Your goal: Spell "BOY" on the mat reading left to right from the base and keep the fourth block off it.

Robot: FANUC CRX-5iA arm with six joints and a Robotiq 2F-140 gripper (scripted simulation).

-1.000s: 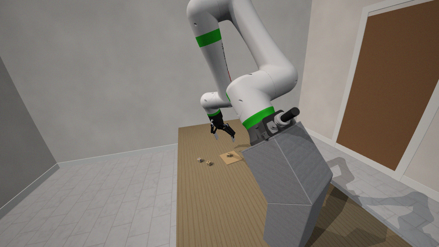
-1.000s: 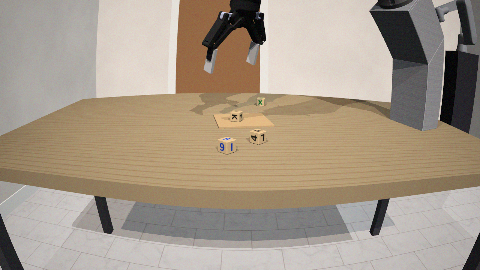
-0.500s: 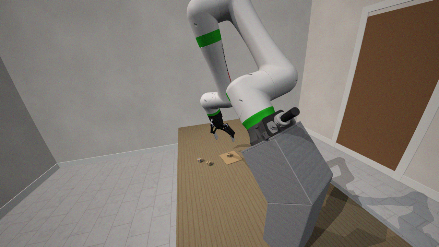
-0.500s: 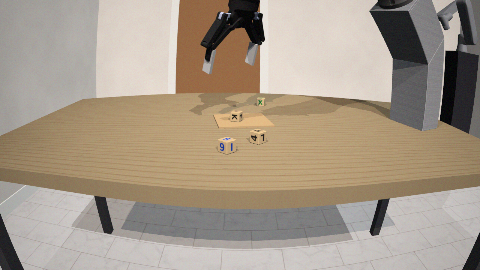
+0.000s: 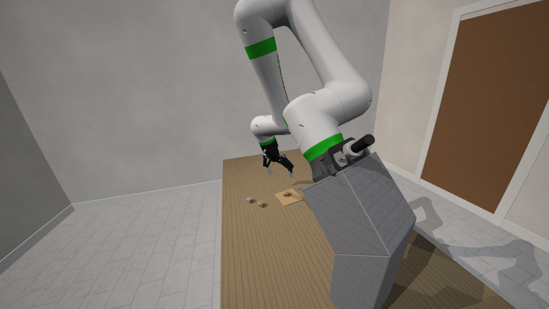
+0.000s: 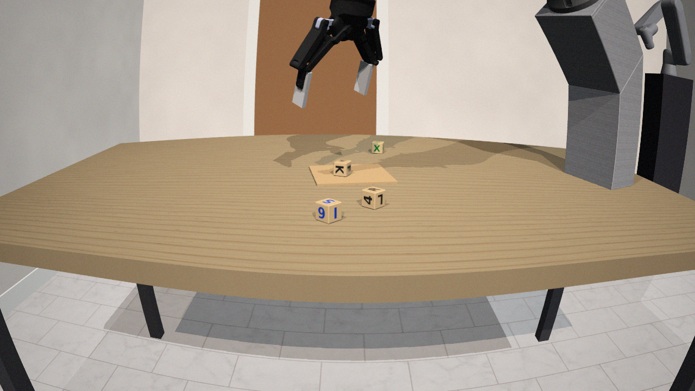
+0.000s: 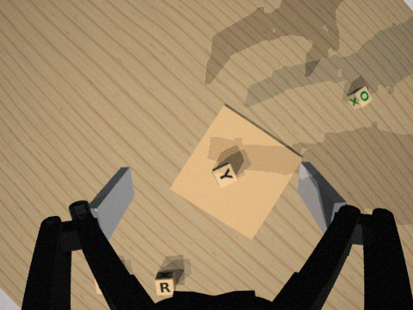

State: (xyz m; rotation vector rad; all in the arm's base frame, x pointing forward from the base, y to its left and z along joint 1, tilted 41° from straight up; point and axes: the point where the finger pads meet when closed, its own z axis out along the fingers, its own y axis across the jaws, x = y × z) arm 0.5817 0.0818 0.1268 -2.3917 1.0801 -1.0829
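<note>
Pale mat: in the top view the gripper hangs above it, fingers spread, empty. In the exterior view the X block lies beyond the mat, the R block and blue block nearer. In the wrist view the Y block sits on the mat, likely awaiting neighbours; the high pose probably gives clearance.
</note>
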